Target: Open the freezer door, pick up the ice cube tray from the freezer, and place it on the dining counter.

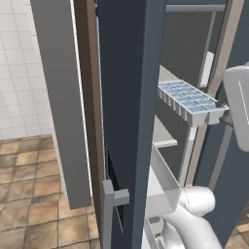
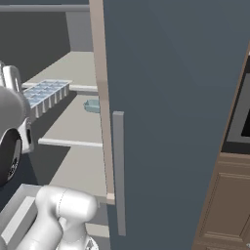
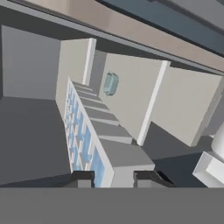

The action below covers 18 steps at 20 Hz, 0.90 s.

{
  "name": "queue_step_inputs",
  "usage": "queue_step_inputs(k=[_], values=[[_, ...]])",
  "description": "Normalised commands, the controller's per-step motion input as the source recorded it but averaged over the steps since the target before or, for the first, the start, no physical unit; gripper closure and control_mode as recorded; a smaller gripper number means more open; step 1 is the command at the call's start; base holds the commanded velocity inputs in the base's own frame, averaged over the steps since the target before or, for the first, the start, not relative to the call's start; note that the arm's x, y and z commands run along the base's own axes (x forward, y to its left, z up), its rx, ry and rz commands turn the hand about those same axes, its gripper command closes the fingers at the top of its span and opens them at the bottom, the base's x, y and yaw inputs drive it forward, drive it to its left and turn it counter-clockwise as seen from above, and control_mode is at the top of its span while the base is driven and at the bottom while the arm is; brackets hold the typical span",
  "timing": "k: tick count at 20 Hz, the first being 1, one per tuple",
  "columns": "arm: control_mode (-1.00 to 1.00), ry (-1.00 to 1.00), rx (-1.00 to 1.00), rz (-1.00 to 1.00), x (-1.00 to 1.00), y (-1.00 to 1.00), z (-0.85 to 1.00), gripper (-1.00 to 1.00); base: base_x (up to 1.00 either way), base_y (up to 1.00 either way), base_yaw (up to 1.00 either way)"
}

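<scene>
A tiled kitchen floor (image 1: 29, 194) lies left of the freezer (image 2: 73, 63), whose freezer door (image 1: 127, 121) stands swung wide — open room in front of the grey shelves. The ice cube tray (image 1: 188, 101) hangs out past the shelf edge, clear of it, its near end pinched in the gripper (image 3: 113, 178). Further right, a small pale-teal container (image 2: 91, 105) sits near the shelf's back wall.
</scene>
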Motion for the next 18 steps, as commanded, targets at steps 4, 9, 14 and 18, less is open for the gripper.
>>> queue_step_inputs(k=[4, 9, 14, 18], values=[[-1.0, 0.0, 0.0, 0.0, -0.31, 0.0, 0.01, 1.0, 0.0, 0.0, 0.0], [-1.0, 0.0, 0.0, 0.0, -0.23, 0.0, 0.0, 1.0, 0.0, 0.0, 0.0], [-1.0, 0.0, 0.0, 0.0, -0.12, 0.0, 0.0, 1.0, 0.0, 0.0, 0.0], [-1.0, 0.0, 0.0, 0.0, -0.11, 0.0, 0.0, 1.0, 0.0, 0.0, 0.0]])
